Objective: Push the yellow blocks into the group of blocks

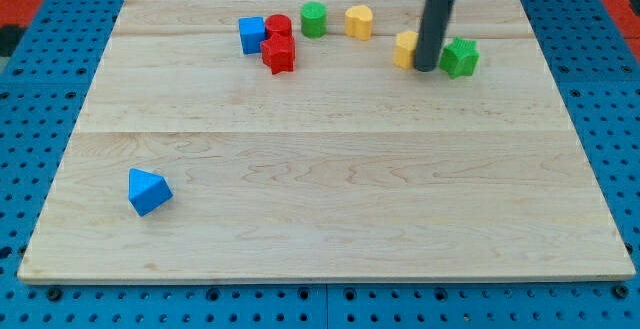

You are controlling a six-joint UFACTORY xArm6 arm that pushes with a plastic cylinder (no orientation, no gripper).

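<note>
Setting: a pale wooden board (330,199) lying on a blue pegboard surface (40,119) dotted with holes; red shows at the view's top corners.

Rod: a straight dark rod (437,19) comes down from the view's top edge, right of centre.

My tip: my tip (427,68) rests on the board near the view's top right, wedged between two blocks.

Claw: the arm carries none, only the rod, so there is nothing spread or pinched to report.

Yellow block by the tip: a yellow block (404,49), shape unclear because the rod hides part of it, sits just to the view's left of my tip and seems to touch it.

Green star-like block: a green star-like block (460,58) sits just to the view's right of my tip.

Second yellow block: a rounded yellow block (359,21) stands further left, near the view's top.

Green cylinder: a green cylinder (314,18) stands just left of that yellow one, a small gap between them.

Red pair: a red cylinder (279,26) with a red star-like block (279,55) touching it below.

Blue cube: a blue cube (251,35) presses against the red pair's left side.

Lone block: a blue wedge-like block (149,191) sits well apart, near the view's bottom left.
</note>
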